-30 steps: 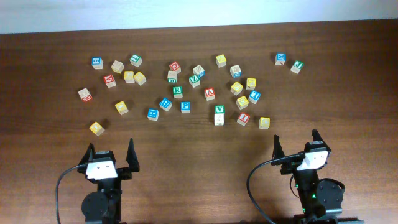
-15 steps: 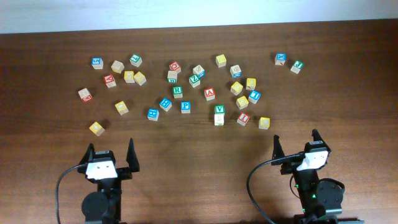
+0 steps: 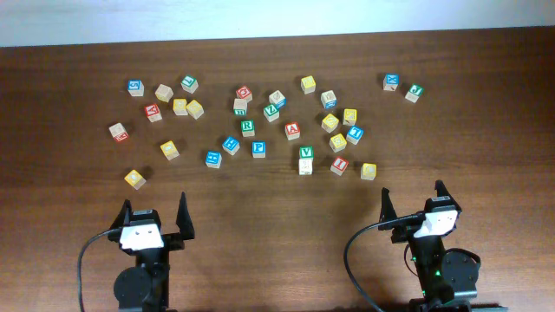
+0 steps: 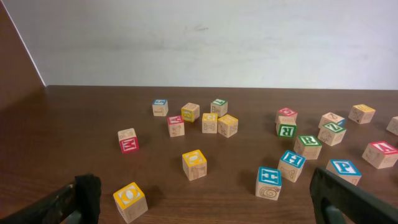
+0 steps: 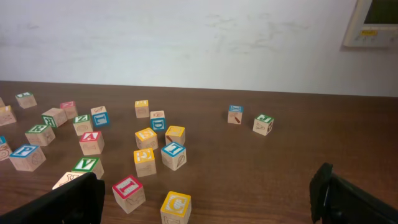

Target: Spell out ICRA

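Many small wooden letter cubes lie scattered across the far half of the table. The red I cube (image 3: 340, 165) and the yellow C cube (image 3: 368, 171) sit side by side, nearest my right gripper (image 3: 412, 201). The red A cube (image 3: 293, 131) and green R cube (image 3: 248, 128) lie nearer the middle. In the right wrist view the I cube (image 5: 128, 193) and C cube (image 5: 176, 206) are just ahead, between the wide-open fingers, with A (image 5: 91, 142) and R (image 5: 39, 134) further left. My left gripper (image 3: 154, 215) stands open and empty near the front edge.
A blue P cube (image 3: 258, 148) and a green V cube (image 3: 306, 153) lie among the letters. A yellow cube (image 4: 129, 200) sits just ahead of my left gripper (image 4: 214, 205). Two cubes (image 3: 403, 87) stand apart at the far right. Bare wood lies between the arms.
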